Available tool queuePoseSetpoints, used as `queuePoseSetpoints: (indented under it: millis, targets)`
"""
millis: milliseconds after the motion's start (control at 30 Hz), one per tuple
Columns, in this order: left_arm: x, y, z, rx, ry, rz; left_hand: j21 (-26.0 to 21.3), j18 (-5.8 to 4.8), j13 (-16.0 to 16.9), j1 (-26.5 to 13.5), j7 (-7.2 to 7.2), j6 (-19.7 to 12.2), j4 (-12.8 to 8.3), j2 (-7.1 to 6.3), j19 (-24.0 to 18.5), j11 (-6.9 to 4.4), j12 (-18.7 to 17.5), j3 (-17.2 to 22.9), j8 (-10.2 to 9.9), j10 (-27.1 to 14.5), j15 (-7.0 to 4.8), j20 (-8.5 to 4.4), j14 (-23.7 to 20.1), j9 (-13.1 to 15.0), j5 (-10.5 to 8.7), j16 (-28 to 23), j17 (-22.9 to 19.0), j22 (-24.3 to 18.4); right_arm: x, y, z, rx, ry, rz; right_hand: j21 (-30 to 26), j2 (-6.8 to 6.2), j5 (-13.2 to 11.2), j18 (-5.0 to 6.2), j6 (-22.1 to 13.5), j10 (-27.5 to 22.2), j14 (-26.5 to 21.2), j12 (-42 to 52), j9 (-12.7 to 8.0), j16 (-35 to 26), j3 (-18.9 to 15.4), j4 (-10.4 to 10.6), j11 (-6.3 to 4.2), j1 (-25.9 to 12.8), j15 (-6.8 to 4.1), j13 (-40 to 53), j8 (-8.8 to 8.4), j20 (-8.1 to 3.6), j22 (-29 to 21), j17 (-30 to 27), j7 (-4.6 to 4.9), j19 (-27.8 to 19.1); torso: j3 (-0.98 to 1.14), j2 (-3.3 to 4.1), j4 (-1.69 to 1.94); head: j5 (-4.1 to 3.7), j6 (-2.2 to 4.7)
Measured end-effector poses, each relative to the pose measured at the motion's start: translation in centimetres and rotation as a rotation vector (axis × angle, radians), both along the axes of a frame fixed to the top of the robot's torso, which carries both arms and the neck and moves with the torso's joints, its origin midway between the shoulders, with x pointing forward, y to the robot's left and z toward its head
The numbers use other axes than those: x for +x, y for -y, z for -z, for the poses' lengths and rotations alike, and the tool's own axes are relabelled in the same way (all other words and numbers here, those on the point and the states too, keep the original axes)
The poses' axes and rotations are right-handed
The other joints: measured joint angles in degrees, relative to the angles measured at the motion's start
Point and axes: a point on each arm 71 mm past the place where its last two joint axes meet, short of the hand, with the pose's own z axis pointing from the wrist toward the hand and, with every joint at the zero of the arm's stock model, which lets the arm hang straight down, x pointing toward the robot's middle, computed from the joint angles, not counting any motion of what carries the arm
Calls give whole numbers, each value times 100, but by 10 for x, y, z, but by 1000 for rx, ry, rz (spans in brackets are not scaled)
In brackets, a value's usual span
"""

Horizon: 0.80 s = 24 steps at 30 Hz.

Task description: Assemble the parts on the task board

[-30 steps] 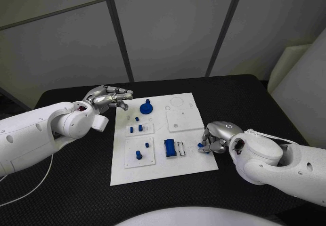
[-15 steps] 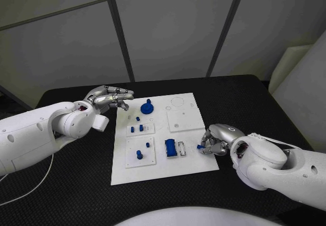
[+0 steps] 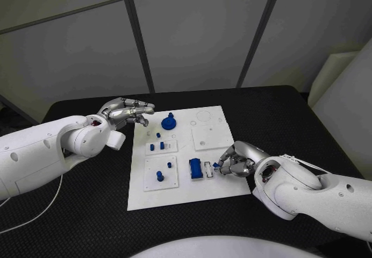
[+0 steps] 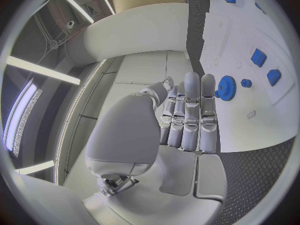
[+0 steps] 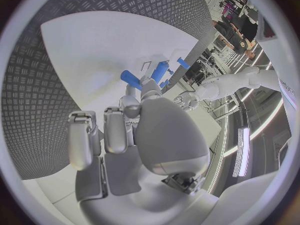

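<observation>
Right hand (image 3: 233,162) now nearer blue block (image 3: 194,168)

- White task board (image 3: 186,191) lies flat mid-desk.
- Blue gear (image 3: 167,124) sits at its far end.
- Blue rectangular block (image 3: 194,168) stands near the centre.
- Small blue pegs (image 3: 156,145) stand in the left panels.

The left hand (image 3: 128,114) hovers with fingers extended and empty, while the right hand (image 3: 235,160) pinches with fingertips lowered.
</observation>
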Motion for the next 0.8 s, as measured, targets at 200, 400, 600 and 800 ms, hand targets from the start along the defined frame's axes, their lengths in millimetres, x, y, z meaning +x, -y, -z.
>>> queuePoseSetpoints:
  millis: [200, 400, 600, 800]
  targets:
    - [0, 1, 0, 0, -2, 4, 0, -1, -1, 0, 0, 0, 0, 0, 0, 0, 0, 0, 0, 0, 0, 0, 0, 0, 0, 0, 0, -5, 3, -9, 3, 31, -15, 9, 0, 48, -8, -1, 1, 1, 0, 5, -22, 0, -31, 79, -1, -47, 0, 21, 5, 0, 0, 15, -1, 0, 3, 2, 0, 16, -9]
    - [0, 1, 0, -1, -4, 7, 0, 0, -1, 0, 0, 0, 0, 0, 0, 0, 0, 0, 0, 0, 0, 0, 0, -1, 0, 0, 1, -5, 6, -14, 6, 38, -29, 13, 0, 87, -23, 0, 47, 32, 0, 39, -25, 0, -81, 174, 12, -94, 0, 30, 5, 0, 0, 21, 7, 0, 4, 2, 0, 34, -14]
    - [0, 1, 0, -1, -5, 8, 0, 0, -1, 0, 0, 0, 0, 0, 0, 0, 0, 0, 0, 0, 0, 0, 0, -1, 0, 1, 1, -5, 8, -20, 8, 42, -37, 13, 0, 26, -67, 0, 139, 82, 22, 69, 11, 0, -166, 293, -39, -261, -23, 55, 47, -1, 0, 36, -25, 1, 8, 2, -9, 55, -24]
    - [0, 2, 0, -1, -5, 10, -19, 0, -2, 0, 0, 0, 0, 0, 0, 0, 0, 0, 0, 0, 0, 0, 0, -1, 0, 3, 1, -6, 9, -22, 9, 31, -37, 14, 0, -12, -96, 0, 257, 104, 1, 73, 60, 23, -239, 413, -61, -387, -43, 72, 90, -22, 0, 42, -87, 22, 8, 2, -10, 56, -41]
